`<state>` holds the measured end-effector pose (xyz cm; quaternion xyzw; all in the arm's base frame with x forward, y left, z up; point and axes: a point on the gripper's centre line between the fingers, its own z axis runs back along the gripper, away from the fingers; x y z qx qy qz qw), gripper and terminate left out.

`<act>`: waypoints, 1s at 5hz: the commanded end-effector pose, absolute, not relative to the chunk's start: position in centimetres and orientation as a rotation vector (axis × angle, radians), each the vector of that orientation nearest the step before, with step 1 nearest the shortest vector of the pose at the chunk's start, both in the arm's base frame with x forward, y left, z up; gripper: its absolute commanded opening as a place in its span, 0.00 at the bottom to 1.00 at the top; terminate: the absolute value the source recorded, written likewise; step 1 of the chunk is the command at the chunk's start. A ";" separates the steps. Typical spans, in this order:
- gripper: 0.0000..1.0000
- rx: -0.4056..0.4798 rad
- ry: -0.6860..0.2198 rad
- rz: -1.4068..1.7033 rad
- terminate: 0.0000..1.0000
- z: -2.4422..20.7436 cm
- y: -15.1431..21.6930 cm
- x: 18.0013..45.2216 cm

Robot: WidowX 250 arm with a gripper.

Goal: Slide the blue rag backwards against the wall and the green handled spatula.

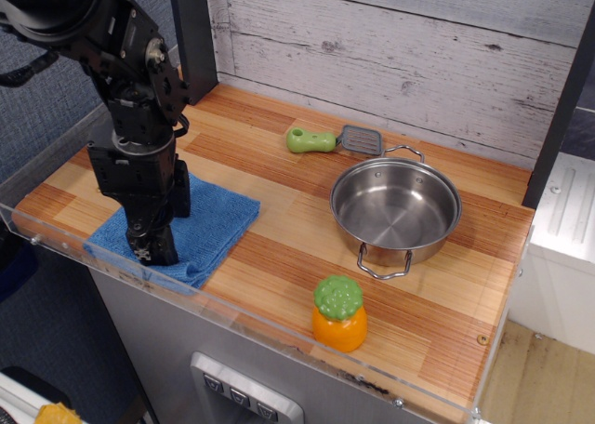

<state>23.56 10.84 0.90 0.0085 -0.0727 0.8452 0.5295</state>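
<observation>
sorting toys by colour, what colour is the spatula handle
Lime green, on the green handled spatula, clear in the observation.image view.

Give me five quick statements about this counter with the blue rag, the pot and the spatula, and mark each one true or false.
1. The gripper is down on the blue rag near the front edge of the counter. True.
2. The green handled spatula lies inside the steel pot. False: it lies on the wooden counter behind the pot, near the wall.
3. The blue rag is pushed up against the wall. False: it lies at the front left, well apart from the wall.
4. The steel pot is empty. True.
5. The orange toy with a green top sits behind the pot. False: it stands in front of the pot, near the front edge.
</observation>
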 end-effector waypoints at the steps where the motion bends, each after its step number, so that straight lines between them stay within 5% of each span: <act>1: 1.00 -0.003 -0.216 2.072 0.00 -0.7 11.3 22.7; 5: 1.00 -0.035 -0.241 2.160 0.00 0.5 14.5 29.0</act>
